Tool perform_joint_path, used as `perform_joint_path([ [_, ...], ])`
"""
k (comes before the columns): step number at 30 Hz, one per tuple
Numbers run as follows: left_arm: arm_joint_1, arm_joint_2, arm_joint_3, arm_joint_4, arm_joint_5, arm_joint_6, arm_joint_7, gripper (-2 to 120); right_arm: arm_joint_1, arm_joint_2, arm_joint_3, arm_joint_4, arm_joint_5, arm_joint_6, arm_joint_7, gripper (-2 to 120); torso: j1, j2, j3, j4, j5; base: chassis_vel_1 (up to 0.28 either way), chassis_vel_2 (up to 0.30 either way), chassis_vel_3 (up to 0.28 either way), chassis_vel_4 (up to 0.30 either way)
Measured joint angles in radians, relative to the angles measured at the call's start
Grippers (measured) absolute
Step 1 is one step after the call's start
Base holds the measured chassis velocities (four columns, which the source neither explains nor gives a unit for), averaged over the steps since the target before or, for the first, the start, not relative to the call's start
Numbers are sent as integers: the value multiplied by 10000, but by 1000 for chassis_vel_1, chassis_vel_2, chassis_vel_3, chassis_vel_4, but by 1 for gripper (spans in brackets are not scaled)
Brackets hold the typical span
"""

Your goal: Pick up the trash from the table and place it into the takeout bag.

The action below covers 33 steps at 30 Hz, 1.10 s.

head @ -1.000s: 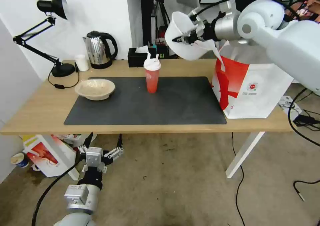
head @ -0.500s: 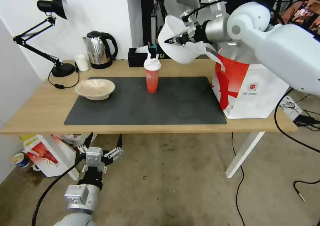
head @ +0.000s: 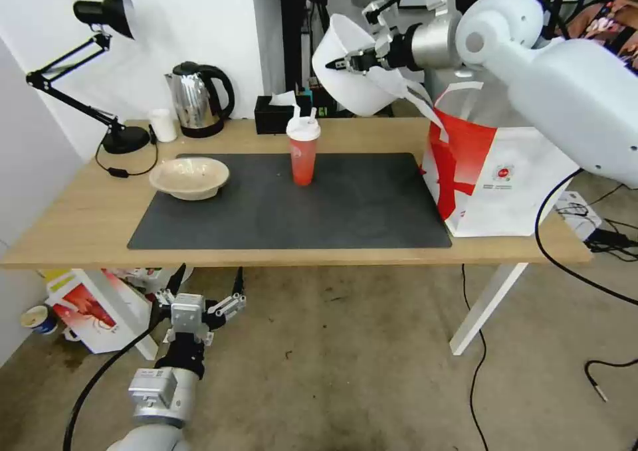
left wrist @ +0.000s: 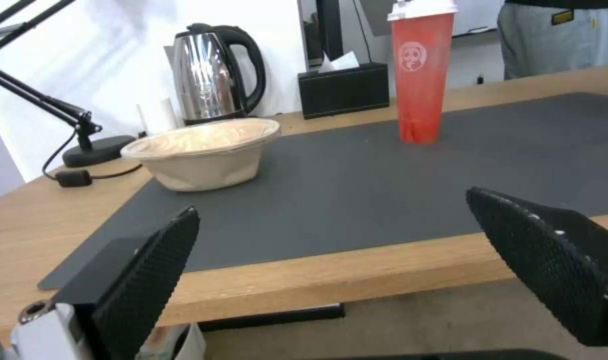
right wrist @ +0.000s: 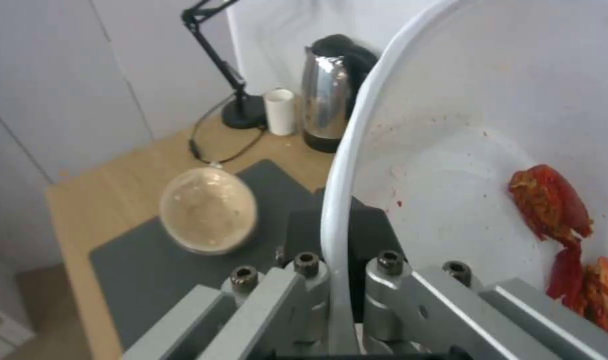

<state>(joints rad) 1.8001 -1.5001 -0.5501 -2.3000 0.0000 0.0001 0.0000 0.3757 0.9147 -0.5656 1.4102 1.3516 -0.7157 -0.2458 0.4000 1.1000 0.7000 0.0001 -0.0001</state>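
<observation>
My right gripper [head: 343,63] is high above the back of the table [head: 73,228], left of the takeout bag [head: 505,185], shut on the rim of the tilted white bowl [head: 355,82]. In the right wrist view the rim runs between the jaws of that gripper [right wrist: 337,285], and red crayfish scraps [right wrist: 550,210] lie inside the white bowl [right wrist: 450,165]. A white strap [head: 415,102] trails from the bowl toward the bag. The red cup [head: 304,152] and beige bowl [head: 190,176] stand on the dark mat [head: 299,212]. My left gripper [head: 199,297] is held open in front of the table's front edge, a little above the height of the top.
A desk lamp [head: 106,72], small white cup [head: 163,125], kettle [head: 198,99] and black tissue box [head: 278,115] line the table's back. A red-and-white box [head: 90,308] sits on the floor under the left end. Cables [head: 598,238] lie at the right.
My right arm has carried the white bowl a little leftward and upward, away from the bag's opening. The left arm has not moved.
</observation>
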Motion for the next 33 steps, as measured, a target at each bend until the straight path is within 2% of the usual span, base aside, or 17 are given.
perform_joint_path([
  [12, 0, 0, 0, 0, 0, 0, 0, 100, -174, 228, 11, 194, 148, -13, 92, 0, 0, 0, 0, 0, 0, 0, 0, 0, 0],
  [33, 0, 0, 0, 0, 0, 0, 0, 100, -45, 1160, -8, -237, 227, 46, 175, 0, 0, 0, 0, 0, 0, 0, 0, 0, 0],
])
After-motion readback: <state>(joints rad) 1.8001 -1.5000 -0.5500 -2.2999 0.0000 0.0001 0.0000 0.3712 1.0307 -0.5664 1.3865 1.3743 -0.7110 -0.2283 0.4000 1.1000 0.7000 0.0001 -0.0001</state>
